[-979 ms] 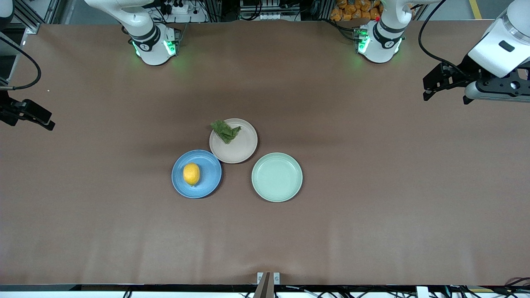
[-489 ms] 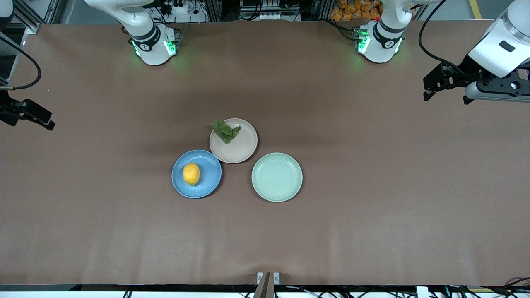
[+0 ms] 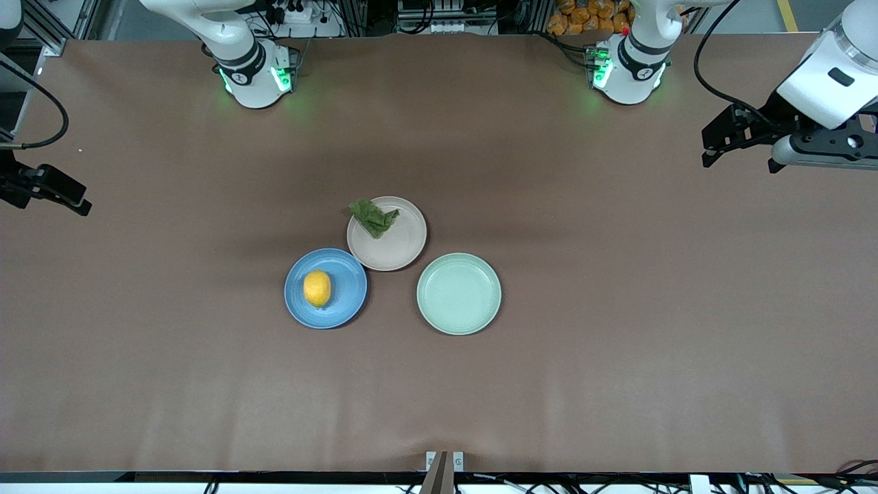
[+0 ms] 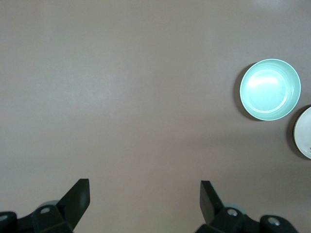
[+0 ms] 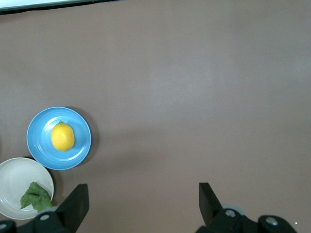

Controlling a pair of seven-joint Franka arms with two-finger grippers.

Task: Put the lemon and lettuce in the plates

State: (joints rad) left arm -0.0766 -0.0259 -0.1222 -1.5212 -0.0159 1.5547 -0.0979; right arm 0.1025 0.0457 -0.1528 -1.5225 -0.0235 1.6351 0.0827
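Nothing has shifted over the last sec: lemon [image 3: 317, 288] sits in the blue plate [image 3: 343, 309], lettuce [image 3: 374, 217] lies on the beige plate [image 3: 401, 247] w/ one edge hanging over the rim. Both arms wait w/ wide-open, empty tools, left tool [image 4: 145, 200] over bare table [image 3: 617, 343] at the left arm's end, right tool [image 5: 143, 200] over the right arm's end. Mint plate [image 3: 458, 293] is empty; task looks done, imo.

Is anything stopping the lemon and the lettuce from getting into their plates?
No. The lemon already lies in the blue plate, and the lettuce rests on the beige plate, overhanging its rim.
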